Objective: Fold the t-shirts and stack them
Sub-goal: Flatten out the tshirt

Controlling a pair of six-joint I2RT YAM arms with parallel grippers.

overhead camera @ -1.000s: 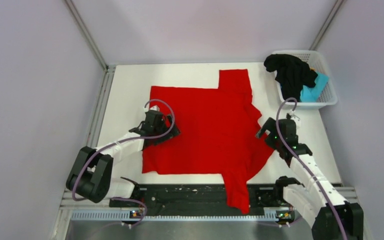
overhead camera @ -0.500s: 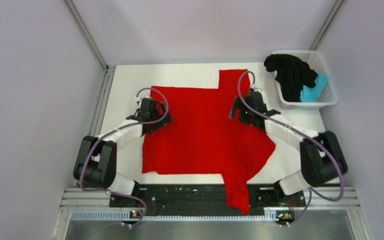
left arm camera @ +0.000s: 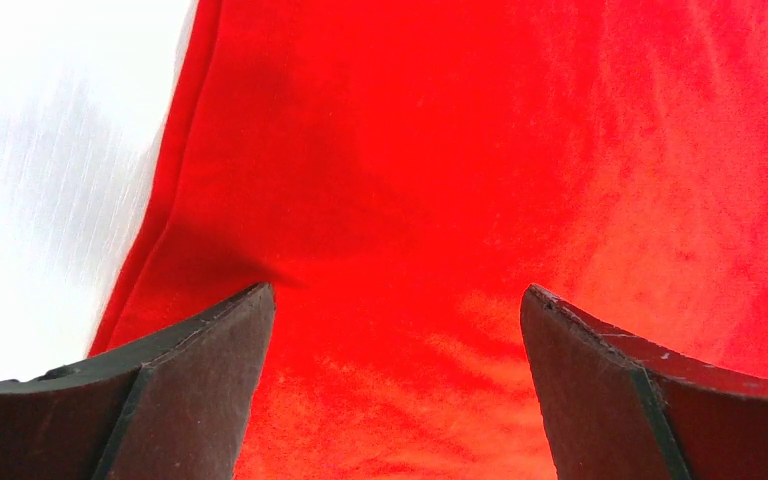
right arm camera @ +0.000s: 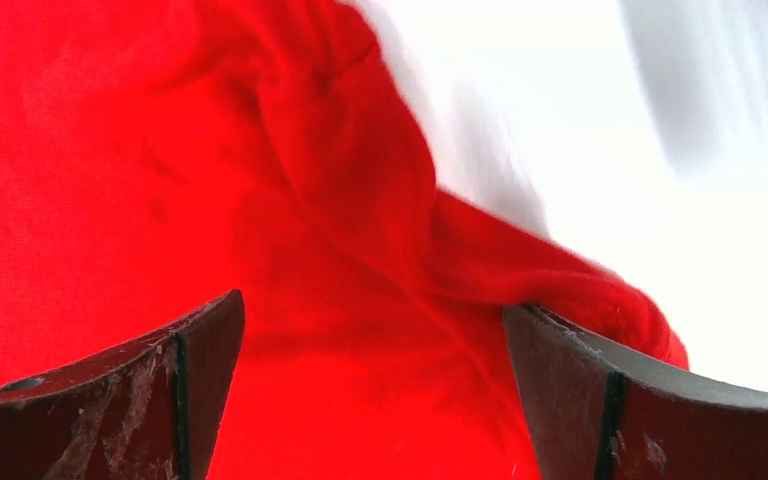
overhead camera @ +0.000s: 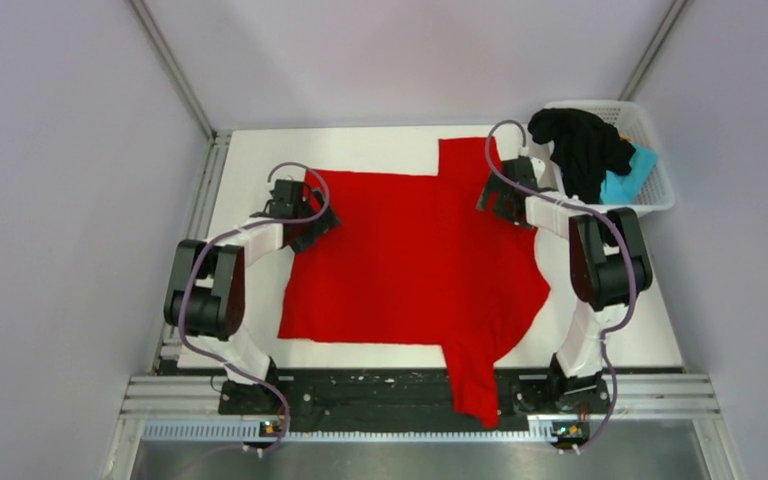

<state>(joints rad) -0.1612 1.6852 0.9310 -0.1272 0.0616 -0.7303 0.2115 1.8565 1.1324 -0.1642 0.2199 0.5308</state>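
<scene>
A bright red t-shirt (overhead camera: 410, 260) lies spread flat on the white table (overhead camera: 250, 160). One sleeve points to the back (overhead camera: 467, 155); the other hangs over the near edge (overhead camera: 472, 385). My left gripper (overhead camera: 312, 215) is open, low over the shirt's far left corner; in the left wrist view red cloth (left arm camera: 460, 150) fills the space between the open left gripper (left arm camera: 395, 292). My right gripper (overhead camera: 497, 200) is open over the far right side by the back sleeve; in the right wrist view a rumpled fold (right arm camera: 360, 170) lies ahead of the open right gripper (right arm camera: 373, 302). A black t-shirt (overhead camera: 580, 140) and a teal one (overhead camera: 625, 182) sit in the basket.
A white lattice basket (overhead camera: 652, 120) stands at the back right corner, close to the right arm. Metal frame posts rise at the back left (overhead camera: 175, 75) and back right (overhead camera: 660, 45). A black rail (overhead camera: 360, 390) runs along the near edge between the arm bases.
Both arms have reached away from me to the shirt's far side. The right gripper swung from the near right edge to the back sleeve. Both stayed open.
</scene>
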